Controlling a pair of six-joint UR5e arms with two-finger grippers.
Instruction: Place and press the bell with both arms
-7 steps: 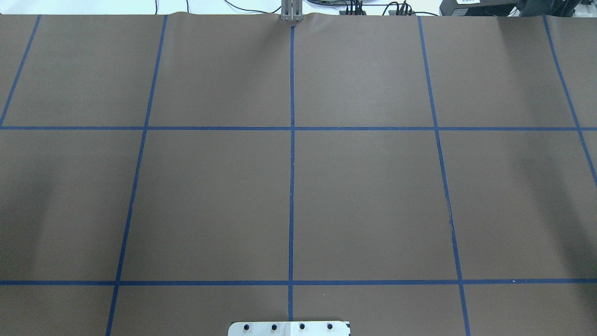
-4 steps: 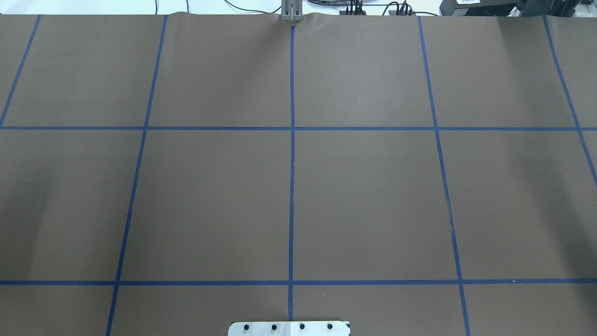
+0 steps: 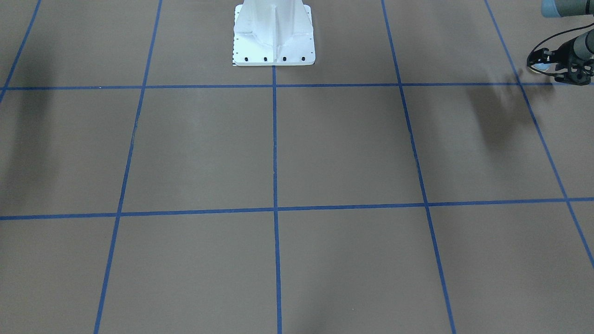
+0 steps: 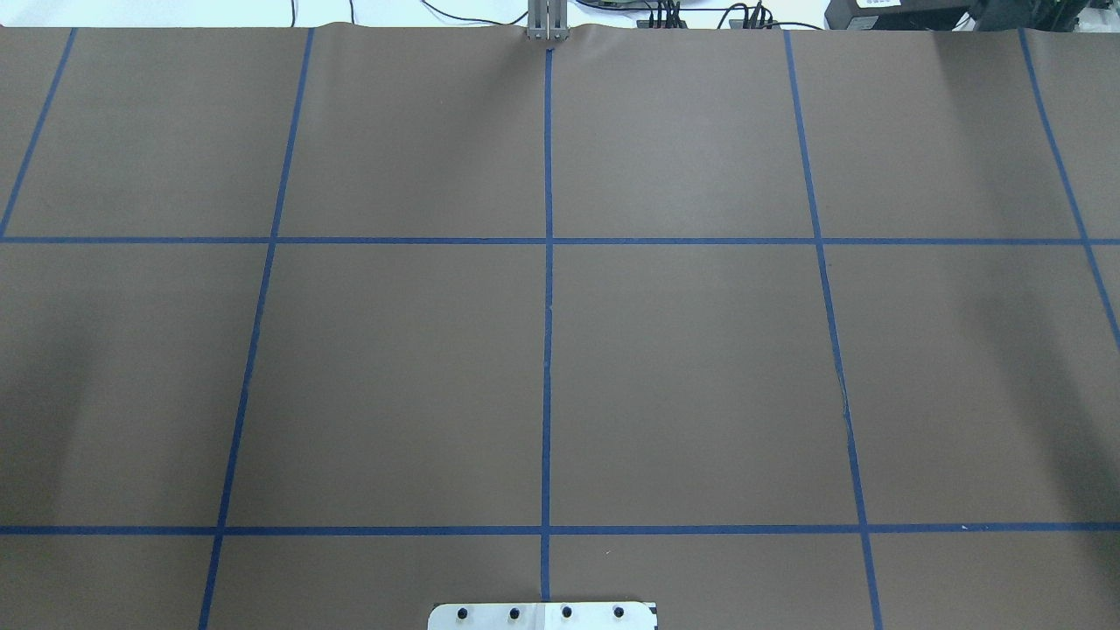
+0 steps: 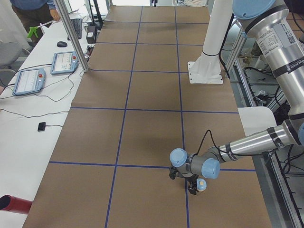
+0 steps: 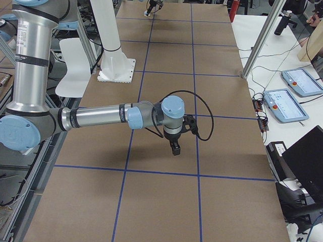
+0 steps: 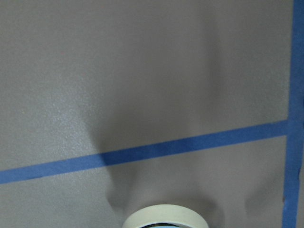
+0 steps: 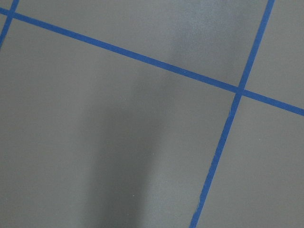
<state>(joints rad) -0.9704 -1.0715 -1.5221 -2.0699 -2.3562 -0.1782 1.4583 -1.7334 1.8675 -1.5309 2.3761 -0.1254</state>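
Note:
The bell (image 3: 541, 67) is light blue with a cream base. It sits between the fingers of my left gripper (image 3: 538, 65), which is open above the table's left end near the robot's side. The exterior left view shows the left gripper (image 5: 194, 184) with the bell (image 5: 202, 184) standing upright. The left wrist view shows only the bell's cream rim (image 7: 164, 214) at the bottom edge. My right gripper (image 6: 175, 149) points down over the table's right part, with nothing seen in it. It shows in the exterior left and right views, and it is open. The overhead view shows neither arm.
The brown table cover (image 4: 700, 376) carries a blue tape grid. The white pedestal (image 3: 274, 37) stands at the robot's side. Tablets (image 5: 28, 80), cables and a metal post (image 5: 71, 33) are on the white desk beyond the far edge. A red cylinder (image 5: 12, 203) lies at that desk's near end.

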